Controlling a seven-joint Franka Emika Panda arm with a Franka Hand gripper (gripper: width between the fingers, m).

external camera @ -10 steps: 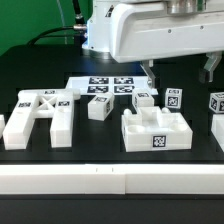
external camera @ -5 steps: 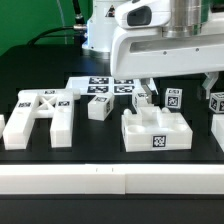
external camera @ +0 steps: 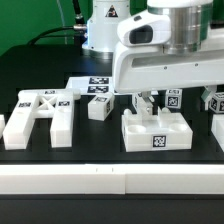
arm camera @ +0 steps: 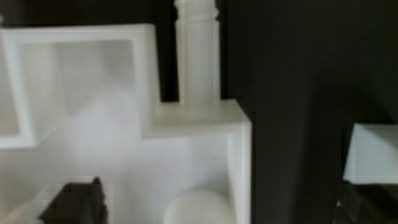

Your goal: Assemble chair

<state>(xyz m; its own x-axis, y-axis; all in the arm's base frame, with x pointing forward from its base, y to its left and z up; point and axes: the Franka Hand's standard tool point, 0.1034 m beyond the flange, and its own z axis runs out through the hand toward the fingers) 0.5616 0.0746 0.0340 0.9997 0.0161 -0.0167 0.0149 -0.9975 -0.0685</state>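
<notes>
The chair parts lie on the black table. The notched block [external camera: 155, 131] sits right of centre, and it fills the left half of the wrist view [arm camera: 125, 150]. My gripper [external camera: 150, 104] hangs just above the block's far edge. It is open and empty, and its dark fingertips [arm camera: 75, 203] stand wide apart in the wrist view, at the bottom corners. The cross-braced plate [external camera: 38, 115] lies at the exterior view's left. A small tagged block [external camera: 98, 107] sits between them. A white bar [arm camera: 196, 40] shows beyond the notched block in the wrist view.
The marker board [external camera: 100, 86] lies flat behind the parts. Two more tagged blocks [external camera: 173, 99] [external camera: 216, 103] stand at the back right. A low white rail [external camera: 110, 178] runs along the table's front. The robot base [external camera: 105, 30] stands at the back.
The arm has come down and toward the front, from above the back parts to just over the notched block. A small block behind it is now partly hidden.
</notes>
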